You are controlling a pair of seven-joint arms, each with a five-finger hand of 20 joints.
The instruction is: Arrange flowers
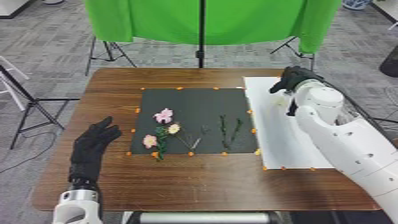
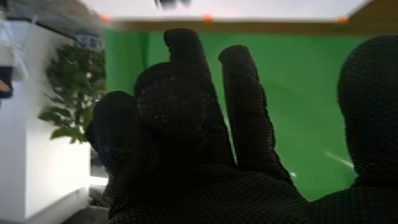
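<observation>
Flowers (image 1: 163,116) on mat (image 1: 191,102); sheet (image 1: 298,150) right of mat

The right robot hand (image 1: 297,78) wears a black textured glove, its fingers (image 2: 182,47) extended, some straighter and others slightly bent, with a wide gap between them and the thumb (image 2: 369,95). Behind them hangs a bright green cloth (image 2: 306,100). Beyond the fingertips lies a white sheet (image 2: 244,7) with small orange pieces (image 2: 208,18) along its edge, next to a brown strip of worktop (image 2: 266,28). A small dark shape (image 2: 169,3) on the sheet is too blurred to tell. Beside the cloth stands a leafy green plant (image 2: 67,82), near a white surface (image 2: 53,175).
</observation>
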